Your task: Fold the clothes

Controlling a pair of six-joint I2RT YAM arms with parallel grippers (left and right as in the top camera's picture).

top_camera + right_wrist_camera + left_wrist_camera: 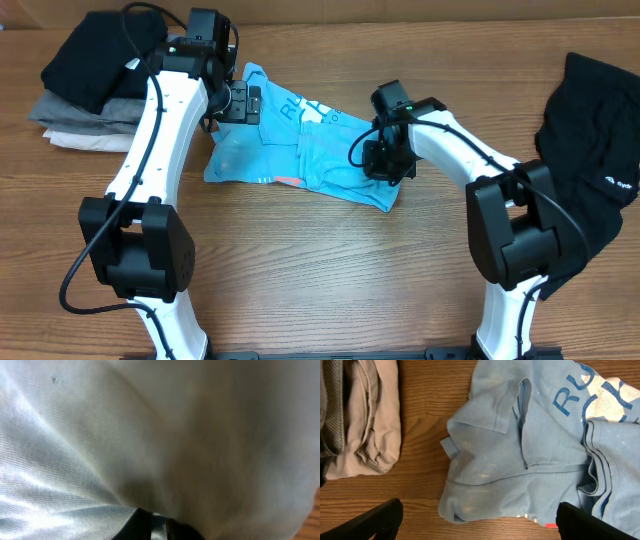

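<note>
Blue T-shirt (290,150) lies bunched mid-table (350,270), long side running left to right; only a blue "RU" reads; left gripper (479,507) hovers above it, fingers spread wide; right gripper (159,527) looks clamped on its cloth; black garment (590,150) far right, logo unreadable.

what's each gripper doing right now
Left gripper: open, holding nothing, above the shirt.
Right gripper: closed, pinching the shirt's cloth, which fills its camera view.
</note>
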